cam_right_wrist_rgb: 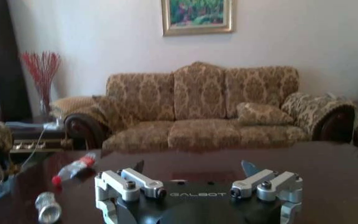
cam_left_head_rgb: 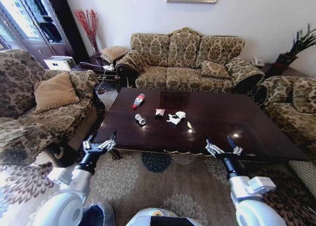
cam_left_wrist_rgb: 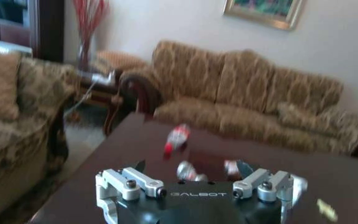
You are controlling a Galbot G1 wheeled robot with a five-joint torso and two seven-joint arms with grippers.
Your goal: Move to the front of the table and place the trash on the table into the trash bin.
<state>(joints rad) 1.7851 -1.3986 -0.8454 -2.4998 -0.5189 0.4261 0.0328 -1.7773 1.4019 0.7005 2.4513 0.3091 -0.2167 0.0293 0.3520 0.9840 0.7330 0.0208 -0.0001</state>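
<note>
The trash lies mid-table (cam_left_head_rgb: 247,132) ahead of both my spread, empty grippers — crushed can (cam_left_head_rgb: 140,119) and bottle (cam_left_head_rgb: 138,100), whose long axis runs away from me, nearer my left gripper (cam_left_head_rgb: 99,142) than my right gripper (cam_left_head_rgb: 223,146) — while the wrapper scraps (cam_left_head_rgb: 189,125) are too small to read.
</note>
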